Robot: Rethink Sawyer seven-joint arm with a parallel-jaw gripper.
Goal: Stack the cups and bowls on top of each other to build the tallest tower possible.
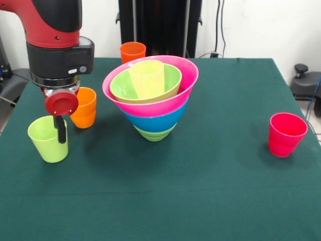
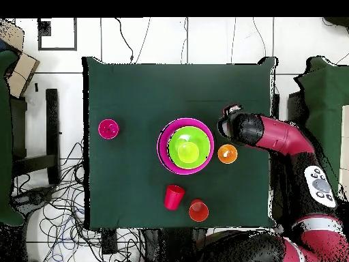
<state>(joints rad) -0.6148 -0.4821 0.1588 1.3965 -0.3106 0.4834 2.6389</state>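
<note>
The lime cup [image 1: 47, 139] stands at the tower's [image 1: 150, 95] nine o'clock, just beside an orange cup [image 1: 84, 107]. The gripper [image 1: 60, 131] has one dark finger in front of the lime cup's rim; whether it grips, I cannot tell. Thin, light, slick plastic, so I'd pinch the rim wall gently.

arm [image 1: 47, 22]: red and black
gripper [image 1: 60, 129]: black finger, red round disc above it
cup at the gripper [image 1: 48, 139]: lime green
cup just behind the gripper [image 1: 84, 107]: orange
tower [image 1: 152, 95]: light green bottom, blue, pink, light green, pale yellow cup inside
far cup [image 1: 286, 134]: pinkish-red
table [image 1: 200, 191]: dark green
</note>
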